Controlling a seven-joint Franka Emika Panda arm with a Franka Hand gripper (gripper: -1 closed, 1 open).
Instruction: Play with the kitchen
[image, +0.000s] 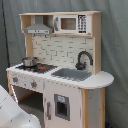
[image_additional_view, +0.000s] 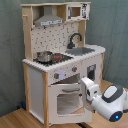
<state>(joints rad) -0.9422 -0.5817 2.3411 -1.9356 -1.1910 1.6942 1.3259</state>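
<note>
Backdrop: grey-green curtain hangs behind everything in both exterior views; a light wooden floor shows at the bottom of the second exterior view.

Kitchen: the kitchen (image_additional_view: 62, 60) stands upright against the curtain, white panels with light-wood edges; it fills most of both exterior views.

Oven door: the oven door (image_additional_view: 67, 99) sits low on the front, below the knobs (image_additional_view: 65, 72); it is well open in the second exterior view.

Stovetop: the black-red stovetop (image: 37, 67) carries a small metal pot (image: 29, 61) near its back corner.

Sink side: the grey sink (image: 71, 74) lies beside the stovetop, the black faucet (image: 83, 59) arching over it.

Upper shelf: the hood (image: 38, 27) and the microwave (image: 70, 23) sit side by side at the top.

Arm pose: the arm (image_additional_view: 112, 100) comes in low from the second exterior view's right, its wrist reaching level toward the oven door.

Hand: the hand (image_additional_view: 84, 89) is right at the door's outer edge, touching or nearly so; how far it is open, and whether it has hold of anything, I cannot tell.

Risk, door: a pull off the hinge line would likely strain the door or slip the hand off the edge.

Risk, tipping: a hard push or tug this low could rock the tall, light kitchen and send the pot sliding.

Risk, collision: the bulky wrist is close to the lower front panel, so a wide swing could knock it.
</note>
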